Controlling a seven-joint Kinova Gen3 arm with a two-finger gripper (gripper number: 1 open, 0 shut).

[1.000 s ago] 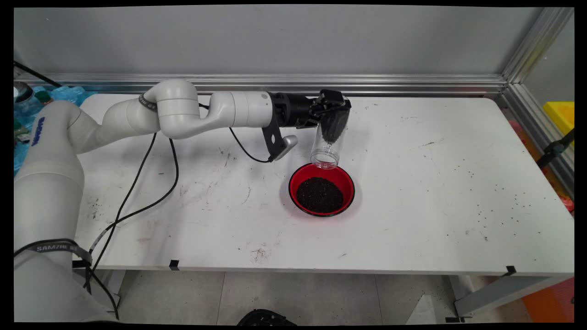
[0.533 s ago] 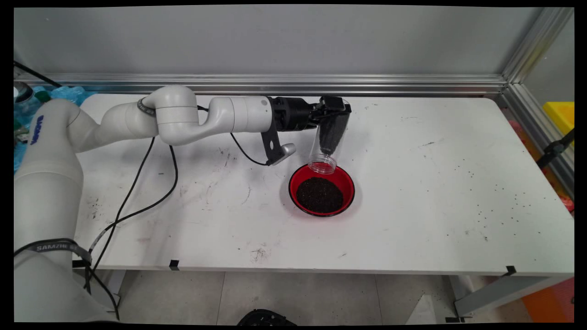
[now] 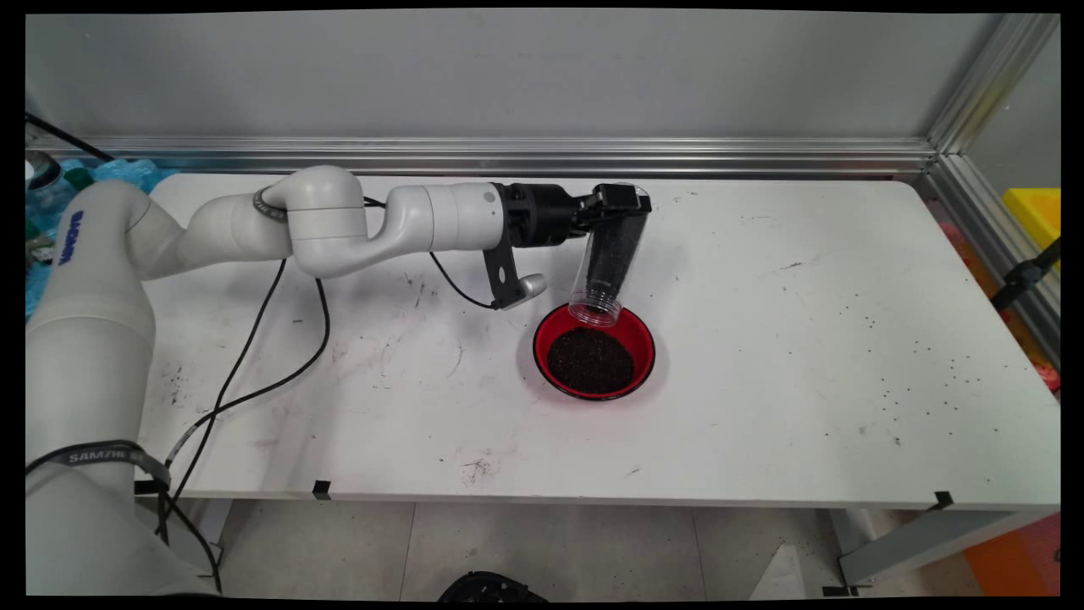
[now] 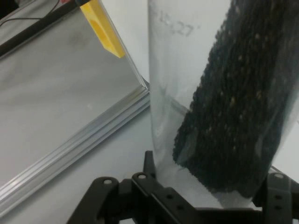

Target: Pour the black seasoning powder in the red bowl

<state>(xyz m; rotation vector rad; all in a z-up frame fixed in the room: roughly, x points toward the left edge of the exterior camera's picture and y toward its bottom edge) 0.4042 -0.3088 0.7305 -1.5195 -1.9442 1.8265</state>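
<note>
My gripper [image 3: 622,203] is shut on a clear plastic jar [image 3: 608,258], gripping it near its base. The jar hangs tipped mouth-down, its open mouth just over the far rim of a red bowl [image 3: 647,352]. Small black grains fill much of the jar and reach down toward its mouth. A mound of the same black grains [image 3: 590,360] lies in the bowl. In the hand view the jar [image 4: 187,93] fills the right half, dark grains [image 4: 243,107] packed along its right side, with the black linkage at the bottom edge.
The white table [image 3: 804,339] carries scattered black grains [image 3: 923,381] toward its right side. An aluminium rail [image 3: 593,157] runs along the back wall. Black cables [image 3: 254,356] hang from the arm over the table's left part. A yellow object [image 3: 1037,212] sits beyond the right edge.
The jar has tipped further and shifted slightly toward the bowl. The grains inside have slid down from the base end toward the mouth.
</note>
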